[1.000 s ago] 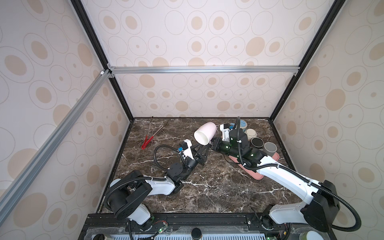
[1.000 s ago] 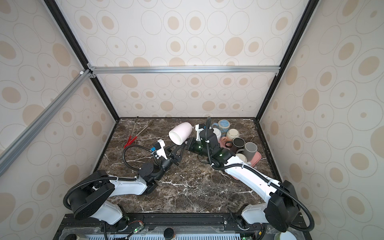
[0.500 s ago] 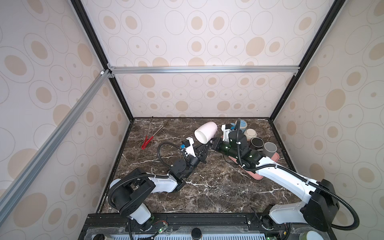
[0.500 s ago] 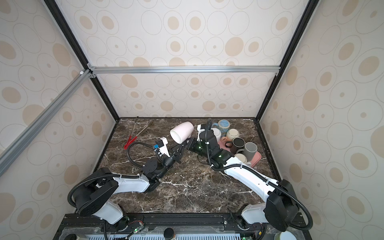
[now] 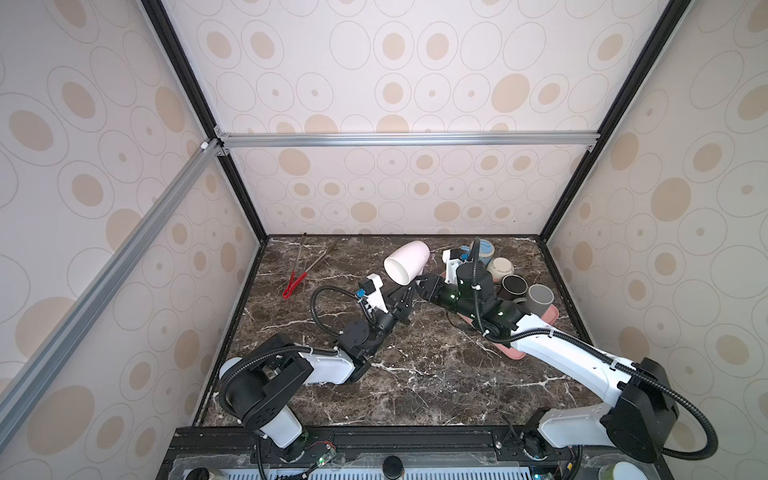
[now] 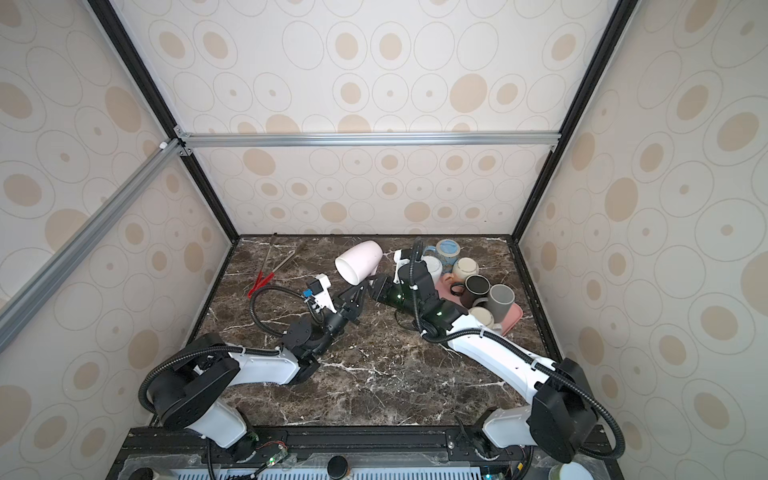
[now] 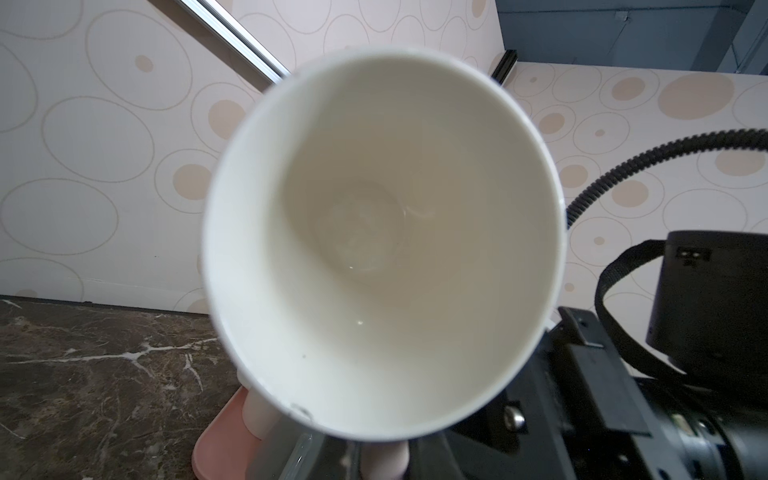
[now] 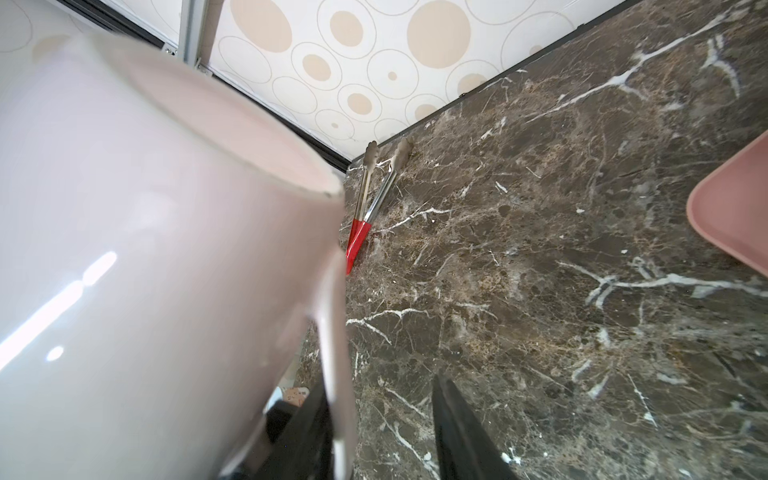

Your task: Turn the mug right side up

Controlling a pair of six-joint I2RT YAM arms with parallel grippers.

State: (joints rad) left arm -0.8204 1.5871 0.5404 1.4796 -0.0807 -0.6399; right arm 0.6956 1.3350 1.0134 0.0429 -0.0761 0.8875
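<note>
The pale pink mug (image 5: 407, 264) (image 6: 358, 262) hangs in the air over the back middle of the table, lying tilted with its mouth toward the front left. My left gripper (image 5: 406, 294) reaches up from below and is shut on the mug's handle (image 7: 384, 457); the left wrist view looks straight into the empty mug (image 7: 382, 249). My right gripper (image 5: 422, 284) (image 8: 380, 382) comes in from the right, its black fingers spread apart. The handle (image 8: 336, 353) lies against one of its fingers, and the mug body (image 8: 145, 291) fills that side of the right wrist view.
A pink tray (image 5: 544, 316) (image 6: 514, 315) at the back right carries several mugs, right behind my right arm. Red-handled tongs (image 5: 297, 278) (image 6: 264, 278) (image 8: 359, 232) lie at the back left. Dark marble table, walls on three sides.
My left gripper has shut on the mug's handle. My right gripper, shut on the handle before, has now opened. The mug has barely shifted.
</note>
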